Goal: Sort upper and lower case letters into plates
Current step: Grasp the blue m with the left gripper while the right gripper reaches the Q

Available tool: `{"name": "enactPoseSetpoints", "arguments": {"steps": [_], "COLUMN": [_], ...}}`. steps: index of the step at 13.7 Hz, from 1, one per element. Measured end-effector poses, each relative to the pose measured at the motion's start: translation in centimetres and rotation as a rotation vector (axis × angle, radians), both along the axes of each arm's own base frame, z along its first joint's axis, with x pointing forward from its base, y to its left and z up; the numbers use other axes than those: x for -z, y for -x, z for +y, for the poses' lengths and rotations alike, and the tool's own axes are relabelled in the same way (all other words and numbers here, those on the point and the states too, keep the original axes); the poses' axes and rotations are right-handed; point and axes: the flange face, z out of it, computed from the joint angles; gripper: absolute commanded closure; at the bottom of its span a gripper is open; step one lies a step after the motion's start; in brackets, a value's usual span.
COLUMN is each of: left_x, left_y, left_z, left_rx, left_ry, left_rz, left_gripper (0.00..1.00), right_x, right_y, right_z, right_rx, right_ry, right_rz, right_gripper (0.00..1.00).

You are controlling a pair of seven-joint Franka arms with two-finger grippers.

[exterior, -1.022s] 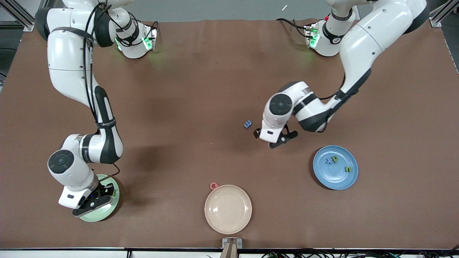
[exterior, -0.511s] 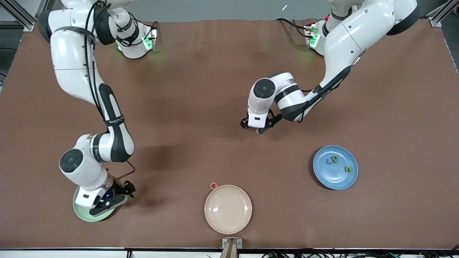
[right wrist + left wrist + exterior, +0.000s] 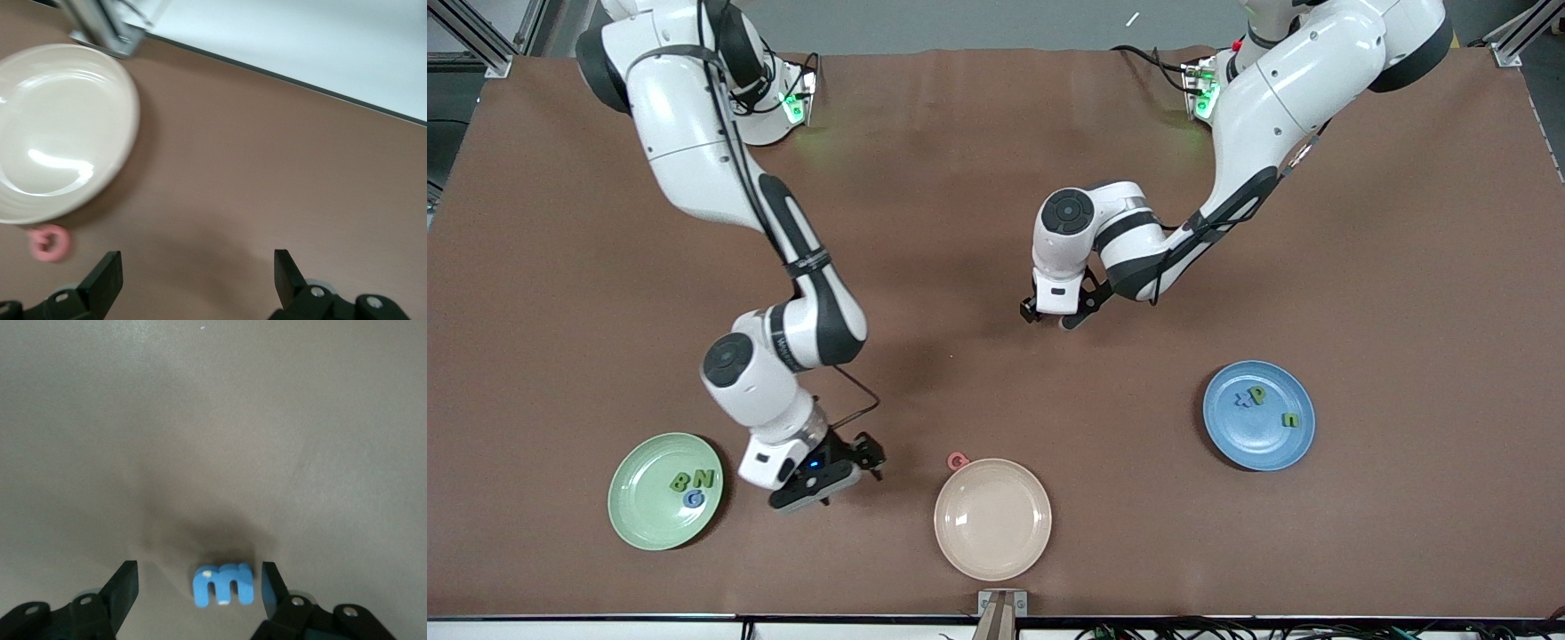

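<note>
The blue m (image 3: pixel 223 584) lies on the brown table between the open fingers of my left gripper (image 3: pixel 199 575), close to one finger; in the front view the left gripper (image 3: pixel 1054 313) hides it. The pale green plate (image 3: pixel 645 524) holds the green B (image 3: pixel 679 482), green N (image 3: pixel 704 477) and blue G (image 3: pixel 692 500). The blue plate (image 3: pixel 1254 449) holds the blue x (image 3: pixel 1242 399), green p (image 3: pixel 1257 394) and green n (image 3: pixel 1289 420). The red capital (image 3: pixel 958 460) lies beside the cream-pink plate. My right gripper (image 3: pixel 831 471) is open and empty, between the green plate and the red capital (image 3: pixel 48 241).
The cream-pink plate (image 3: pixel 992 524) sits near the table's front edge, and also shows in the right wrist view (image 3: pixel 60 133). A small grey bracket (image 3: pixel 1002 604) stands at that edge, nearer the camera than the plate.
My right gripper has moved off the green plate toward the cream-pink plate, uncovering B, N and G. My left gripper has moved from beside the blue m to over it.
</note>
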Motion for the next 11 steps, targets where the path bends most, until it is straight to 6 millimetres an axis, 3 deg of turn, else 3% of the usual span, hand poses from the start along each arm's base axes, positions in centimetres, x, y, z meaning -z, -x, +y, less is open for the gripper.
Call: {"name": "enactPoseSetpoints", "arguments": {"steps": [4, 8, 9, 11], "left_x": [1.0, 0.8, 0.7, 0.7], "left_y": [0.0, 0.0, 0.1, 0.1], "left_z": [-1.2, -1.4, -1.5, -1.6], "left_rx": [-0.007, -0.006, -0.008, -0.023], "left_ry": [-0.013, -0.01, -0.009, -0.006], "left_rz": [-0.012, -0.013, -0.013, -0.011], "left_gripper": [0.26, 0.39, 0.48, 0.77], "right_x": [0.9, 3.0, 3.5, 4.7], "right_y": [2.9, 4.8, 5.0, 5.4], "right_z": [6.9, 9.9, 10.2, 10.4], "right_rx": [0.021, 0.013, 0.011, 0.009], "right_ry": [-0.069, -0.09, -0.091, -0.089], "right_rz": [-0.074, -0.111, -0.121, -0.128], "right_gripper": [0.0, 0.0, 0.0, 0.0]}}
